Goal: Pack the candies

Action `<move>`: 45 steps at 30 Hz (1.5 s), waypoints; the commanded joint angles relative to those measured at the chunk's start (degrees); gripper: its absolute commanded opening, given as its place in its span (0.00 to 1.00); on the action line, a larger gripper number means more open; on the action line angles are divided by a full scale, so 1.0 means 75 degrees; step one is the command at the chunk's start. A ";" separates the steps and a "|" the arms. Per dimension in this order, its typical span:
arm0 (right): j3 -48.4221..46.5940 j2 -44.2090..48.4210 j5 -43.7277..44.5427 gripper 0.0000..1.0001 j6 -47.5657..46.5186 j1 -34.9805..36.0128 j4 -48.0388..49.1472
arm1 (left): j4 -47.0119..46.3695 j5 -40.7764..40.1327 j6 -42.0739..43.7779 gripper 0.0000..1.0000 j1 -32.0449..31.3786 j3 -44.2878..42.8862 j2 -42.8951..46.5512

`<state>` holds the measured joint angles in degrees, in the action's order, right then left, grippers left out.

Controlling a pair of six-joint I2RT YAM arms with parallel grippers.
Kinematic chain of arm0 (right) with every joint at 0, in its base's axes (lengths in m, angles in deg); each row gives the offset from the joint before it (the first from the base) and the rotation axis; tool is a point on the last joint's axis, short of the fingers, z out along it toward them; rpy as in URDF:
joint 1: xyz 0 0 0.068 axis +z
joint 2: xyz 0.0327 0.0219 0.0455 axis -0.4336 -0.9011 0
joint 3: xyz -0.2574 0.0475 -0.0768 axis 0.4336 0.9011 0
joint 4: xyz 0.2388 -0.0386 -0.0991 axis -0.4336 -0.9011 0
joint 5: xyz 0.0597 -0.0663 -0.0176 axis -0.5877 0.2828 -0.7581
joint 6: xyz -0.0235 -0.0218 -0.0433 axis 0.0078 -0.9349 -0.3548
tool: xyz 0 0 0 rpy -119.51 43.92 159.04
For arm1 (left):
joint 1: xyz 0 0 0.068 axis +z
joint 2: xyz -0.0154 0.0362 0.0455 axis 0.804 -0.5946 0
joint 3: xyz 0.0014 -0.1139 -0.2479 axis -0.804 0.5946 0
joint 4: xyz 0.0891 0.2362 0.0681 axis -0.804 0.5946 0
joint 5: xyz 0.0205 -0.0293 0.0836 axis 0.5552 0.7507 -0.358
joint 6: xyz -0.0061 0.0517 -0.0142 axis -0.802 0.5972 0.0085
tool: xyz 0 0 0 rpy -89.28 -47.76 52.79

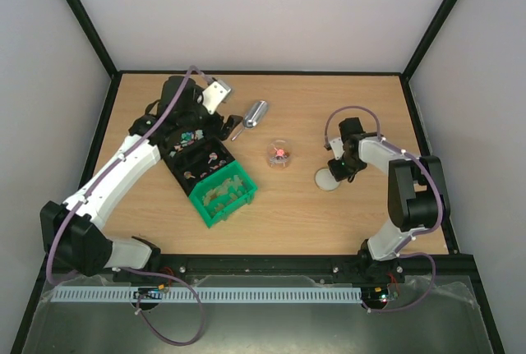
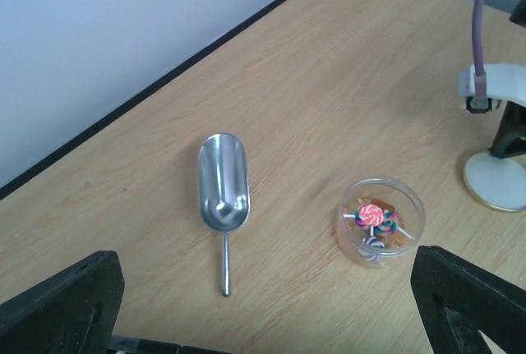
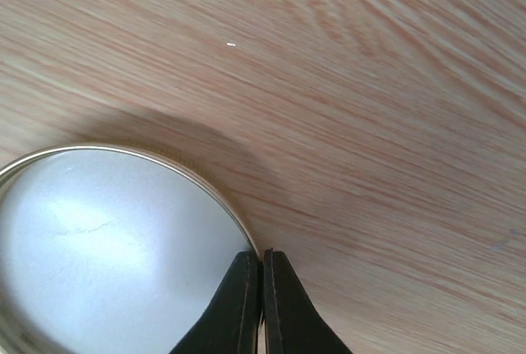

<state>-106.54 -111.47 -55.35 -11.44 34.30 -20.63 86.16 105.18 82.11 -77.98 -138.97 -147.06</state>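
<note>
While the left gripper point(image 2: 265, 262) hangs wide open at the far left, the right gripper point(image 3: 262, 257) is clenched at the rim of the lid point(image 3: 107, 239); whether it pinches the rim I cannot tell. Candies point(image 2: 371, 215) sit in the cup point(image 2: 416, 227) mid-table, so capping seems in hand: lift the lid and carry it left.

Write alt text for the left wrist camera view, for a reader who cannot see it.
A shiny metal scoop lies empty on the wooden table, handle toward the camera, beside a small clear plastic cup holding a few colourful candies. The open left gripper frames the bottom corners with its black fingers; a round white lid sits at the right edge.
</note>
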 commanded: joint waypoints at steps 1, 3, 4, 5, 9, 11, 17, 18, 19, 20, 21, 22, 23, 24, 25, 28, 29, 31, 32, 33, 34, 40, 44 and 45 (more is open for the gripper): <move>-0.0569 0.0191 -0.1323 0.01 0.0317 -0.0009 -0.0924 | 0.0340 0.0736 0.0664 0.99 -0.0018 -0.0216 -0.0059; -0.1143 0.0325 -0.2222 0.01 0.0420 -0.0010 -0.1284 | 0.0532 0.1322 0.1130 0.99 -0.0025 -0.0189 0.0034; -0.1415 0.0353 -0.2737 0.01 0.0452 -0.0010 -0.1490 | 0.0752 0.1641 0.1497 0.99 -0.0066 -0.0236 0.0048; -0.1648 0.0336 -0.3241 0.01 0.0471 -0.0016 -0.1715 | 0.1115 0.1874 0.1856 0.99 -0.0151 -0.0334 0.0032; -0.2349 0.0123 -0.5429 0.01 0.0501 -0.0002 -0.2509 | 0.2288 0.1712 0.3679 0.99 -0.0953 -0.0467 0.0059; -0.2459 0.0035 -0.6115 0.01 0.0480 0.0019 -0.2742 | 0.2398 0.1288 0.4336 0.99 -0.1436 -0.0249 0.0264; -0.2416 -0.0109 -0.7474 0.01 -0.0010 0.0316 -0.3339 | 0.2654 0.0322 0.5765 0.99 -0.2625 -0.0212 0.0510; -0.2371 -0.0107 -0.7473 0.01 -0.0061 0.0445 -0.3360 | 0.2599 0.0326 0.5886 0.99 -0.2718 -0.0236 0.0529; -0.2304 -0.0102 -0.7489 0.01 -0.0110 0.0579 -0.3393 | 0.2570 0.0315 0.6020 0.99 -0.2832 -0.0272 0.0532; -0.2247 -0.0110 -0.7589 0.01 -0.0257 0.0712 -0.3484 | 0.2574 0.0258 0.6170 0.99 -0.2956 -0.0335 0.0513; -0.2219 -0.0154 -0.7732 0.01 -0.0393 0.0826 -0.3622 | 0.2685 0.0185 0.6382 0.99 -0.3113 -0.0352 0.0489; -0.2231 -0.0232 -0.7842 0.01 -0.0562 0.0938 -0.3788 | 0.2773 0.0075 0.6687 0.99 -0.3274 -0.0316 0.0471; -0.2272 -0.0318 -0.7921 0.01 -0.0756 0.1050 -0.4002 | 0.2790 -0.0042 0.6949 0.99 -0.3434 -0.0260 0.0483; -0.2329 -0.0405 -0.7986 0.01 -0.0935 0.1142 -0.4212 | 0.2777 -0.0161 0.7146 0.98 -0.3564 -0.0198 0.0497; -0.2378 -0.0485 -0.8032 0.01 -0.1069 0.1228 -0.4348 | 0.2758 -0.0191 0.7287 0.97 -0.3645 -0.0164 0.0494; -0.2463 -0.0639 -0.8217 0.01 -0.1442 0.1496 -0.4718 | 0.2569 -0.0255 0.7491 0.91 -0.3861 -0.0076 0.0486; -0.2503 -0.0680 -0.8260 0.01 -0.1568 0.1571 -0.4852 | 0.2410 -0.0349 0.7557 0.88 -0.3936 0.0011 0.0506; -0.2579 -0.0762 -0.8326 0.01 -0.1752 0.1694 -0.5083 | 0.2208 -0.0484 0.7768 0.78 -0.4065 0.0166 0.0526; -0.2598 -0.0792 -0.8349 0.01 -0.1772 0.1719 -0.5110 | 0.2212 -0.0525 0.7920 0.74 -0.4122 0.0206 0.0505; -0.2618 -0.0815 -0.8376 0.01 -0.1792 0.1724 -0.5129 | 0.2279 -0.0590 0.8094 0.70 -0.4175 0.0225 0.0473; -0.2635 -0.0845 -0.8406 0.01 -0.1843 0.1730 -0.5195 | 0.2311 -0.0642 0.8186 0.68 -0.4221 0.0251 0.0444; -0.2678 -0.0903 -0.8443 0.01 -0.1984 0.1746 -0.5307 | 0.2375 -0.0721 0.8617 0.62 -0.4265 0.0453 0.0320; -0.2683 -0.0939 -0.8417 0.01 -0.1974 0.1804 -0.5267 | 0.2061 -0.0863 0.8477 0.49 -0.4319 0.0624 0.0275; -0.2684 -0.0941 -0.8422 0.01 -0.1980 0.1815 -0.5272 | 0.2008 -0.0828 0.8368 0.47 -0.4319 0.0638 0.0285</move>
<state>-125.43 -117.41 -116.77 -24.81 47.22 -56.63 103.15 99.22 144.62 -109.61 -135.28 -144.46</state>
